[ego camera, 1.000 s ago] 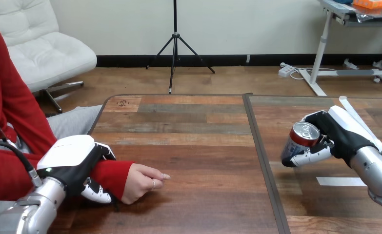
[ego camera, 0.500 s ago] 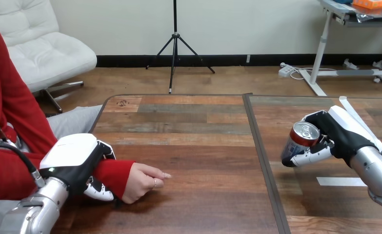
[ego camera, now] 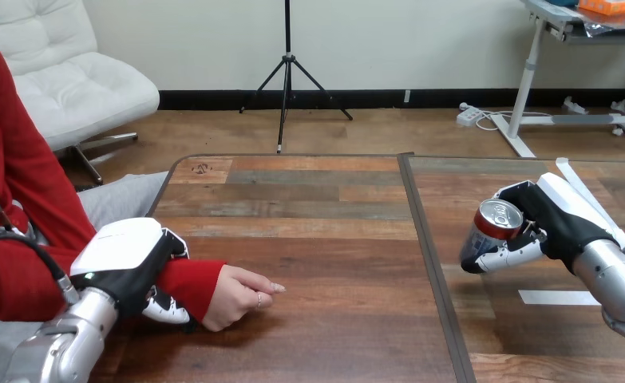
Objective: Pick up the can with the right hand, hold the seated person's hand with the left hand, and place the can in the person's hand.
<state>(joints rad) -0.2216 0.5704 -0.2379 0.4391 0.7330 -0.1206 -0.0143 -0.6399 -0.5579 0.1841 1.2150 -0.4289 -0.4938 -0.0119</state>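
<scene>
Leaning in the grasp of the right hand (ego camera: 564,222), the can (ego camera: 492,231) is over the right part of the tabletop (ego camera: 317,239), with its silver top tipped up and its red-and-blue body slanting down to the left. The fingers (ego camera: 507,255) curl under and around the can's lower side, and the black palm closes behind it. Whether the can's base touches the wood cannot be told. A strip of white tape (ego camera: 558,297) lies flat on the tabletop just in front of that hand.

Well apart, at the left edge of the tabletop, the left hand (ego camera: 129,262) is wrapped over the person's wrist, its fingers curled round the red sleeve (ego camera: 187,283), one white fingertip showing beneath it. The person's hand (ego camera: 241,297) rests on the wood just past that grip, loosely closed, fingers pointing right toward the can.
</scene>
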